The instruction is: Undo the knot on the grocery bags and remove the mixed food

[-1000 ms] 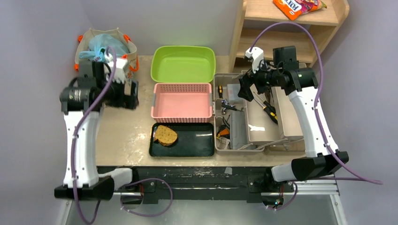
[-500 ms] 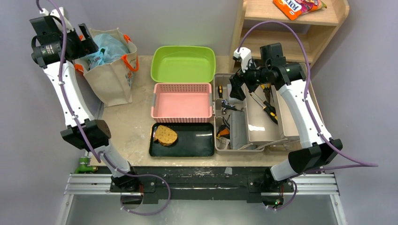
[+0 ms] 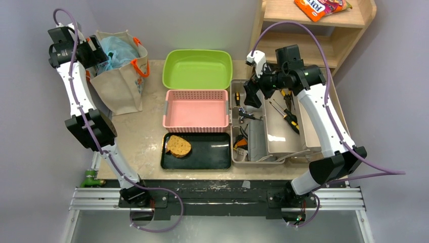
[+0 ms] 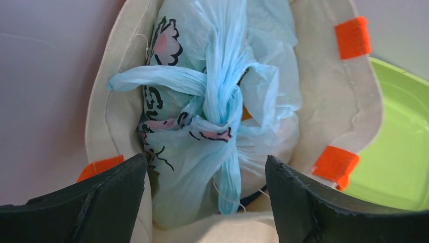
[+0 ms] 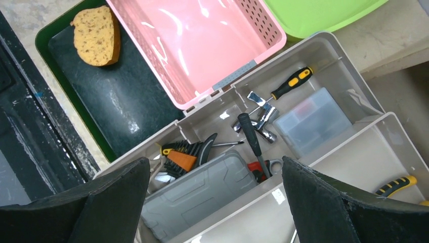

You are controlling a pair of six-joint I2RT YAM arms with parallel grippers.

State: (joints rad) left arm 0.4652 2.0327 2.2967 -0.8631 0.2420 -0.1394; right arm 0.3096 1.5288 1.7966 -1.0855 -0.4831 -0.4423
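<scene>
The beige canvas tote (image 3: 120, 83) with orange handles stands at the table's far left. Inside it sits the light-blue plastic bag (image 3: 117, 50), also in the left wrist view (image 4: 202, 152), with pink cartoon print. Its knot (image 4: 221, 112) is tied, with handle ends sticking out left and up. My left gripper (image 3: 98, 50) is open and empty, raised just above the tote's left rim, jaws on either side of the bag below the knot (image 4: 205, 197). My right gripper (image 3: 251, 93) is open and empty, hovering over the toolbox (image 5: 324, 167). The food is hidden in the bag.
A green tub (image 3: 197, 68), a pink basket (image 3: 196, 110) and a black tray (image 3: 202, 152) with a brown bread slice (image 3: 178, 146) stand mid-table. A beige toolbox (image 3: 273, 124) with screwdrivers is on the right. A wooden shelf (image 3: 313, 25) holds an orange snack packet (image 3: 321, 6).
My left arm swung sideways to above the tote's left rim. My right gripper drifted left over the toolbox.
</scene>
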